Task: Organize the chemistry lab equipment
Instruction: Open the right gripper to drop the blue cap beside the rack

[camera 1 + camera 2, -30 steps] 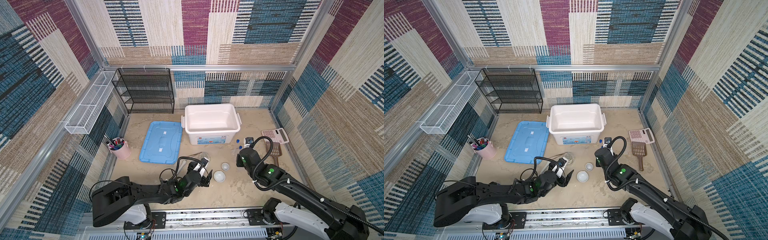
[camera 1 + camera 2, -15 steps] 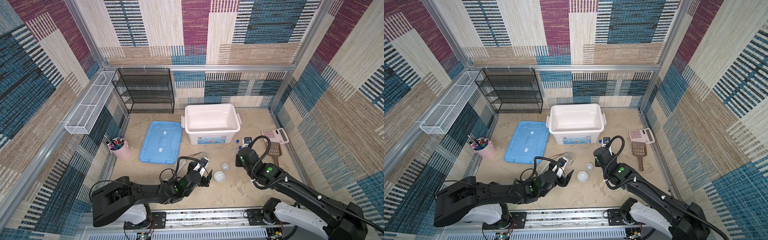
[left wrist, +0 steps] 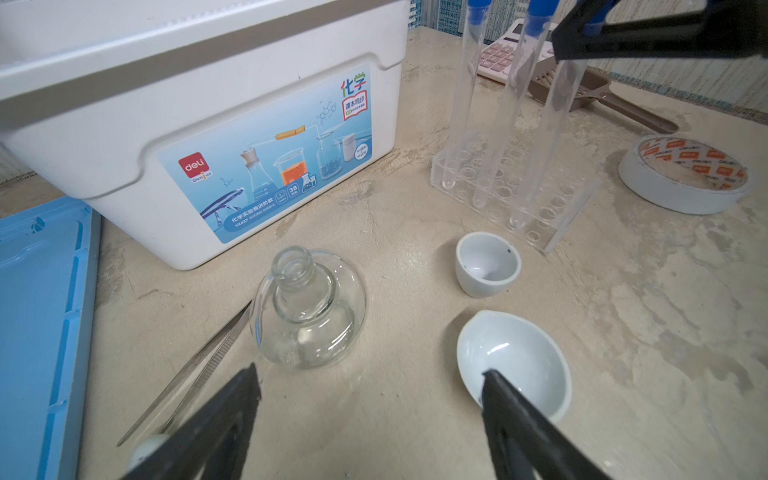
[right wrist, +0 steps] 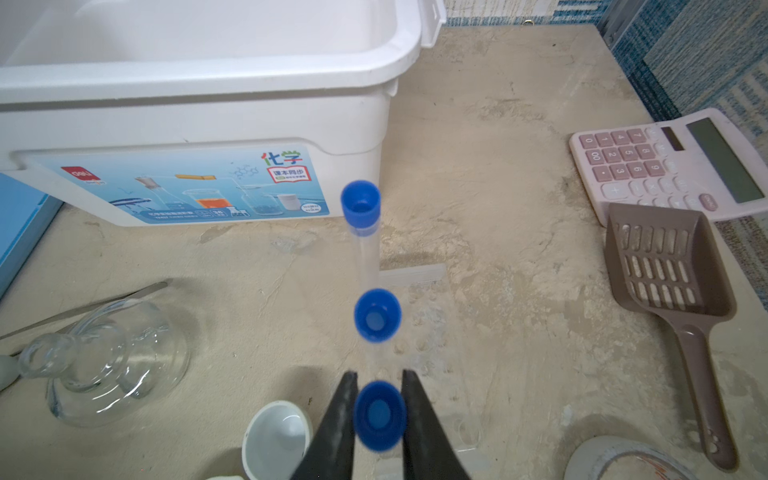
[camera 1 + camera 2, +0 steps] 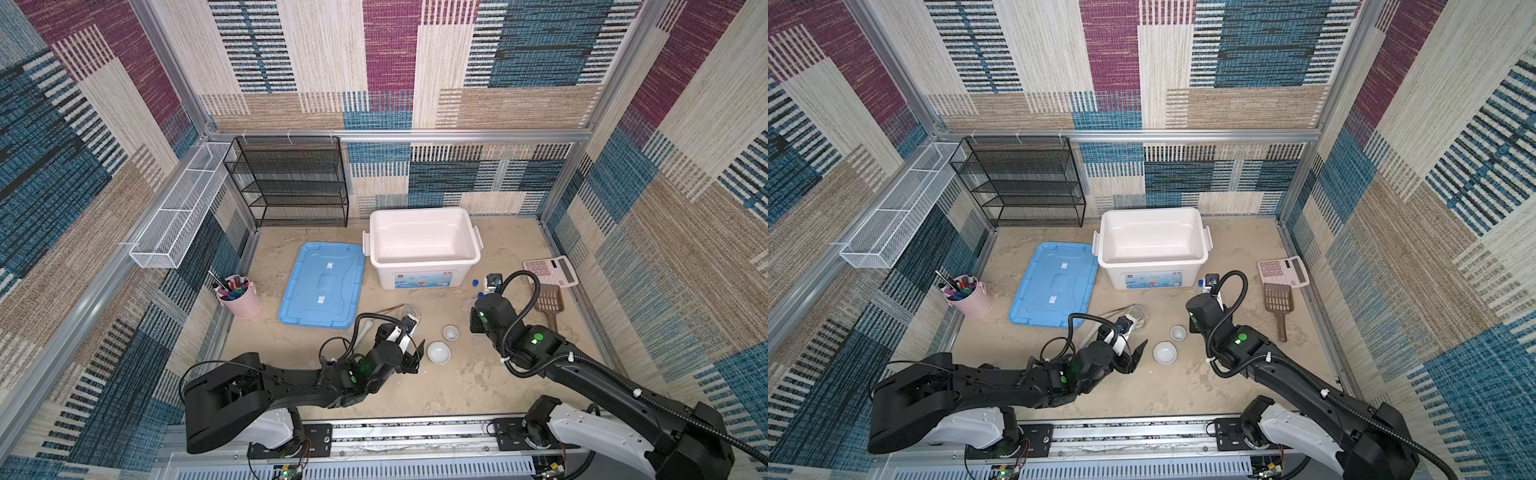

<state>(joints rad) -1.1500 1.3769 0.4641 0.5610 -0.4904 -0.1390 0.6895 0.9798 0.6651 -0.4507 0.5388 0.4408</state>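
L end effector (image 3: pixel 370 382) is hovering wide open over the tabletop (image 3: pixel 415 436) btwn glass flask (image 3: pixel 309 316) and shallow white dish (image 3: pixel 515 361), prob. picking a target. R end effector (image 4: pixel 380 374) is straddling, jaws narrow, the cap of a test tube (image 4: pixel 379 415) standing upright in clear rack (image 3: pixel 511 195); can't tell if gripping.

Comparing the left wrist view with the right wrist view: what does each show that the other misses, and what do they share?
Left wrist only: the open left tool, and the tube bottoms seated in the clear rack. Right wrist only: a handle of the white bin and the full calculator display. Both: three blue-capped test tubes, the glass flask, the tweezers, the small white dish, and the right tool flanking one cap.
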